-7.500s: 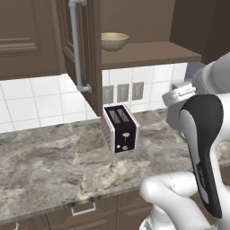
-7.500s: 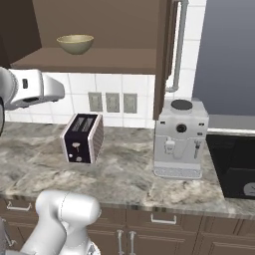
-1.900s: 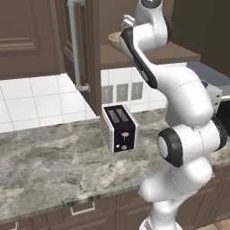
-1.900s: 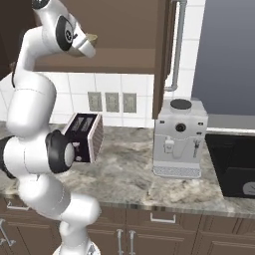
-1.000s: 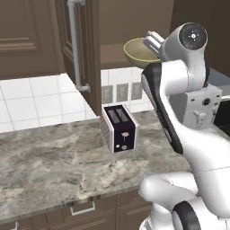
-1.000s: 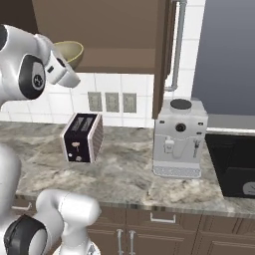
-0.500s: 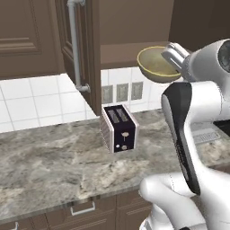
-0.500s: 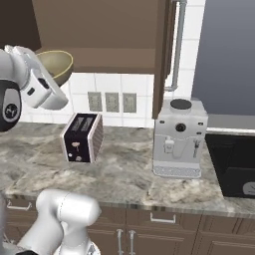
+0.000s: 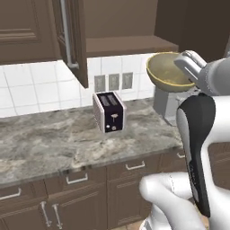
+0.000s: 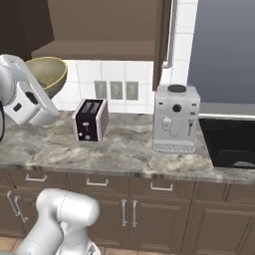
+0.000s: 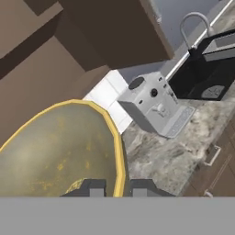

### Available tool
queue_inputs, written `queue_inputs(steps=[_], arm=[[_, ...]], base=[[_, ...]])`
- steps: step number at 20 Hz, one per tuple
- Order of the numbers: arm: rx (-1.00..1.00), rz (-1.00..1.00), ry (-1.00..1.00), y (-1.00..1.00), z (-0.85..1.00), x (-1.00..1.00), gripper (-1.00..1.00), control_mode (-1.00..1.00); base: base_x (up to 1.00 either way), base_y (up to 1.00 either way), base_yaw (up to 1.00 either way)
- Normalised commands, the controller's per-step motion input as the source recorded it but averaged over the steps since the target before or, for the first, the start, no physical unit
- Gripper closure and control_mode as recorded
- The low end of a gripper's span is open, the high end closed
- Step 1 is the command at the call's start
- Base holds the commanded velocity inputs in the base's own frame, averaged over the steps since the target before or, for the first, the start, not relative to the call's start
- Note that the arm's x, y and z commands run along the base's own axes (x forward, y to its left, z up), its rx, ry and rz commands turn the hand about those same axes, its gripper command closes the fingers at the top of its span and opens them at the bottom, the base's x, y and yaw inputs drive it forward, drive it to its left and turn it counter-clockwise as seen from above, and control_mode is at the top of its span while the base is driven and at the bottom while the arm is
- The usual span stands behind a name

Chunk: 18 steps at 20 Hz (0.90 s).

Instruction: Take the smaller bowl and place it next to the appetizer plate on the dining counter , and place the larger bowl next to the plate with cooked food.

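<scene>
The robot is holding the smaller bowl (image 9: 169, 72) up in the air, well above the desk (image 9: 54, 139). Its fingers (image 11: 117, 188) are clenched on the bowl's rim, one tip sitting inside the yellow edge and the other outside it, as the hand view is showing. The bowl is tilting, its olive-yellow hollow facing partly sideways in the left base view, where it is hanging to the right of the toaster (image 9: 109, 112) and in front of the tiled wall. In the right base view the bowl (image 10: 47, 74) is sitting at the far left, just behind the white hand and to the left of the toaster (image 10: 90, 120). A white coffee machine (image 10: 174, 118) is standing on the marbled desk farther right, and beyond it a dark sink (image 11: 209, 69) with a curved tap is showing in the hand view. An open cabinet door (image 9: 72, 40) is hanging above the toaster.
</scene>
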Motion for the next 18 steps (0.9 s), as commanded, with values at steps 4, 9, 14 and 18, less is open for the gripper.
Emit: queue_inputs(steps=[4, 9, 14, 18], arm=[[0.00, 0.00, 0.00, 0.00, 0.00, 0.00, 1.00, 1.00], [0.00, 0.00, 0.00, 0.00, 0.00, 0.00, 1.00, 1.00], [0.00, 0.00, 0.00, 0.00, 0.00, 0.00, 1.00, 1.00], [0.00, 0.00, 0.00, 0.00, 0.00, 0.00, 1.00, 1.00]], base=[[-1.00, -0.07, 0.00], [-1.00, 0.00, 0.02], [-1.00, 0.00, 0.01], [-1.00, -0.01, 0.00]])
